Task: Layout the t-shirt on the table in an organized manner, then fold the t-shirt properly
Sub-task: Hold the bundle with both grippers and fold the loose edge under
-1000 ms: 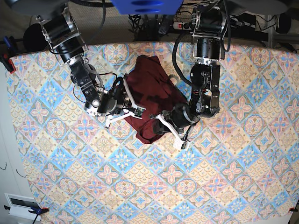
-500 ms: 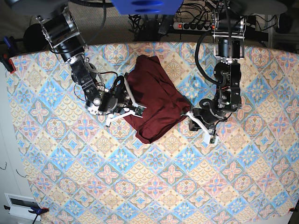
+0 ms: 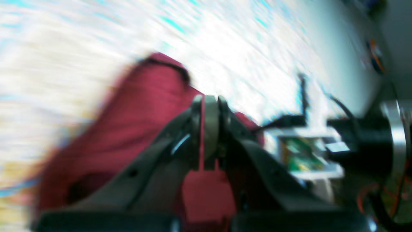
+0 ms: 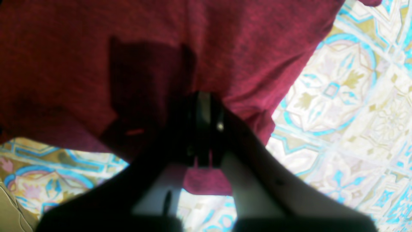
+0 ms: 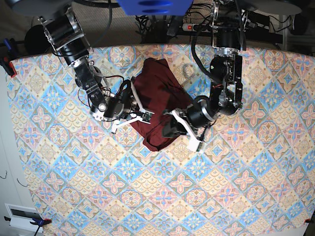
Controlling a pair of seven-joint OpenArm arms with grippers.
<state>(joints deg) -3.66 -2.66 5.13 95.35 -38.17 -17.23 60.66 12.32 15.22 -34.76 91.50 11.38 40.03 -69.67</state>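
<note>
Left wrist, blurred: I'm seeing the left gripper (image 3: 206,129) pressed together over the t-shirt (image 3: 135,129), possibly pinching nothing.

Right wrist: right gripper (image 4: 204,129) is sitting closed at the shirt's edge.

Base: shirt is lying bunched, upper centre of the table (image 5: 147,196).

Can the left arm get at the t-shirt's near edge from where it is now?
Probably yes. The left gripper is in the air above the t-shirt, jaws shut, with nothing between them. The right gripper works the opposite side.
</note>
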